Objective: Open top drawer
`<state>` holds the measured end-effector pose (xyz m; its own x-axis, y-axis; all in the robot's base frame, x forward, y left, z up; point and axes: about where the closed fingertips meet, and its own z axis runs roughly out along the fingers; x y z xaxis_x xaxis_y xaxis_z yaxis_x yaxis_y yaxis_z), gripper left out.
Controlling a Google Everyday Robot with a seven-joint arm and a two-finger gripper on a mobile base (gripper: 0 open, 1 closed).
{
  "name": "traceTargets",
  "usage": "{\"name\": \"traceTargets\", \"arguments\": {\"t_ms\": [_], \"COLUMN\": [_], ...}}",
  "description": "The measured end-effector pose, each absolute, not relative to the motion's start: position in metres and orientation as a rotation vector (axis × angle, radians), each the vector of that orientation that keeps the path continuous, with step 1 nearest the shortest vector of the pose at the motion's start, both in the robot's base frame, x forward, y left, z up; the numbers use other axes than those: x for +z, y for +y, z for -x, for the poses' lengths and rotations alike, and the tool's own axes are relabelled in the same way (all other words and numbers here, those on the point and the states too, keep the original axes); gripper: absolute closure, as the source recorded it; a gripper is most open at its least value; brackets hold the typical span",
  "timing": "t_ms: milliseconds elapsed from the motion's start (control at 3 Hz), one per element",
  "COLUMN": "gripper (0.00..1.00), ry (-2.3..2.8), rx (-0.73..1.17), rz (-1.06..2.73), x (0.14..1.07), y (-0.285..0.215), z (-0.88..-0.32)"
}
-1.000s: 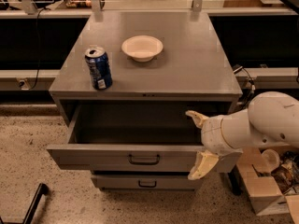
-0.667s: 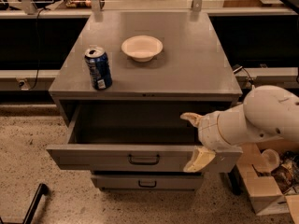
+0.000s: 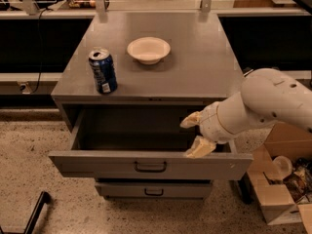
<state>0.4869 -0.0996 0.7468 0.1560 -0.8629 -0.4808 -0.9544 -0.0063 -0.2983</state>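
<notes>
The grey cabinet (image 3: 204,67) has its top drawer (image 3: 97,164) standing well open, the gripper (image 3: 194,134) over the drawer's right end, fingers apart, gripping nothing — a white bowl (image 3: 148,49) and blue can (image 3: 103,71) on top.

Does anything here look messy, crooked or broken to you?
Nothing stands out. The top drawer is pulled out and looks level, the claw hangs open over its right side, and the soda can and bowl stand upright on the cabinet top with nothing spilled.
</notes>
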Motion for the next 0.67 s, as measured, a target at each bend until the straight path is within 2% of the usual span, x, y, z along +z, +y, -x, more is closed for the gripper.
{"name": "traceTargets", "arguments": {"t_ms": [333, 667], "gripper": [0.50, 0.67], "ry": [1.758, 1.814], "rx": [0.176, 0.133], "rz": [1.889, 1.868], "x": [0.739, 0.723], "y": [-0.097, -0.103], "z": [-0.502, -0.515]}}
